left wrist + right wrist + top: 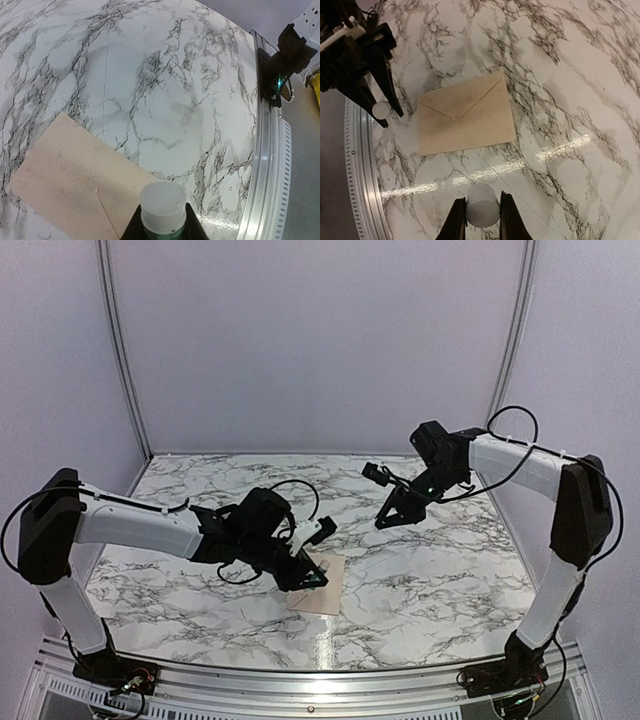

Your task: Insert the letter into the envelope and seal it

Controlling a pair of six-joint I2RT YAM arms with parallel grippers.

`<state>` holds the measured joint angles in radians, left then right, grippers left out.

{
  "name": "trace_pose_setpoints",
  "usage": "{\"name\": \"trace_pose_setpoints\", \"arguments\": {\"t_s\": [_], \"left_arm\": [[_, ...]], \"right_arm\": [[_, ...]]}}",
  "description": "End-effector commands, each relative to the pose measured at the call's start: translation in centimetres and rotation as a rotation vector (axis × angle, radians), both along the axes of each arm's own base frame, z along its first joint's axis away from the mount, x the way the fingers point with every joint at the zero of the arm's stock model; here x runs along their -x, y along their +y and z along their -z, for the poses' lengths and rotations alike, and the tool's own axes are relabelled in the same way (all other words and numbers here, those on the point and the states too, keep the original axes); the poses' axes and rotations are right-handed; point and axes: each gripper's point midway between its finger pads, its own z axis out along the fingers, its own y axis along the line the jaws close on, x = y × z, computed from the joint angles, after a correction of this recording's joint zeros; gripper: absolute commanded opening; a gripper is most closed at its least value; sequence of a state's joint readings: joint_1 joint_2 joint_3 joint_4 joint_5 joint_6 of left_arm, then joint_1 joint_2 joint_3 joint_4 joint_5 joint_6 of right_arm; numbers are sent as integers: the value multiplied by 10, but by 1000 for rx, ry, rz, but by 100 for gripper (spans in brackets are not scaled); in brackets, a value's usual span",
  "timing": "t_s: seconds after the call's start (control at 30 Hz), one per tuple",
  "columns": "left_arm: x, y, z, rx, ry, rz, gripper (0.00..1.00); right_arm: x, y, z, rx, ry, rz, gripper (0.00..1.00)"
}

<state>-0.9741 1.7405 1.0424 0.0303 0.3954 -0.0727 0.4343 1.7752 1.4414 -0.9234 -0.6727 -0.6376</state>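
Left claw [312, 578], grip unreadable, partly covers the envelope [328, 596] at lower centre; right claw [397, 513] hangs nearly closed, well apart above the table [440, 580].

Clad in smooth white shells along the left arm [130, 525] and right arm [520, 465], with black boxy housings [45, 525] at the joints. Strung with thin black cables [515, 415] (looped loosely off the links). Tipped with a black left gripper [312, 580] and right gripper [395, 524], each with tapered fingers [457, 225] flanking a pale round cap [482, 205].

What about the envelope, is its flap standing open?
No, on the envelope the flap lies folded down flat against its body.
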Motion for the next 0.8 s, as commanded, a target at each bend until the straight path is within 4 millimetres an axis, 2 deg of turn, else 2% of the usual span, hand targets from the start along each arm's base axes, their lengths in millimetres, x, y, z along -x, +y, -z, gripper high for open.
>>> {"name": "trace_pose_setpoints", "arguments": {"t_s": [0.0, 0.27, 0.77], "left_arm": [[3, -12, -15, 13, -37, 73, 0], [5, -29, -37, 51, -94, 118, 0], [4, -34, -40, 52, -102, 123, 0]], "right_arm": [[37, 35, -50, -227, 92, -130, 7], [55, 57, -55, -322, 206, -183, 7], [76, 68, -54, -327, 247, -232, 8]]}}
